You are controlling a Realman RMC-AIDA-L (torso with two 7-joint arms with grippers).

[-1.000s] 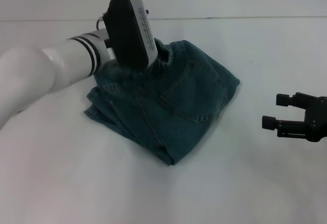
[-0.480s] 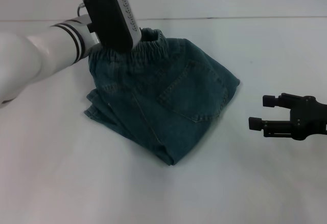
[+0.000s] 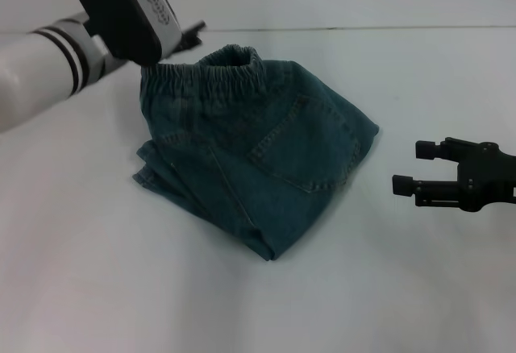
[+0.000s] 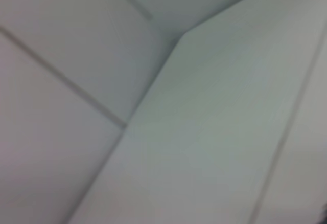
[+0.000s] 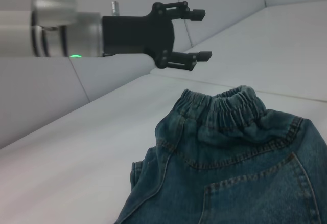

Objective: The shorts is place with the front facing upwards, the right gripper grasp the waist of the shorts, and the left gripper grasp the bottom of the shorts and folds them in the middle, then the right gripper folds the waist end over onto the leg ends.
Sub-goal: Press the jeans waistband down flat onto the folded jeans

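Two arms share this white table (image 3: 97,272), and only one piece of clothing lies on it: the shorts (image 3: 258,159), blue-green denim, folded into a thick bundle near the middle of the surface. A back patch pocket faces up, and the waist (image 3: 211,75), gathered and ruffled, stands a little raised along the far edge of the bundle. Just above and to the left of that band hangs the left gripper (image 5: 196,35), a black claw on a silver-white arm with a small green light, its two fingers spread apart and holding nothing, clear of the cloth. Off to the right, well apart from the denim, the right gripper (image 3: 407,168) hovers low over the bare tabletop, its black fingers parted too and empty. The surface is plain, matte and white all over. Behind it rise pale wall panels (image 5: 127,81) with thin dark seams between them, meeting the table's far edge in a straight line.
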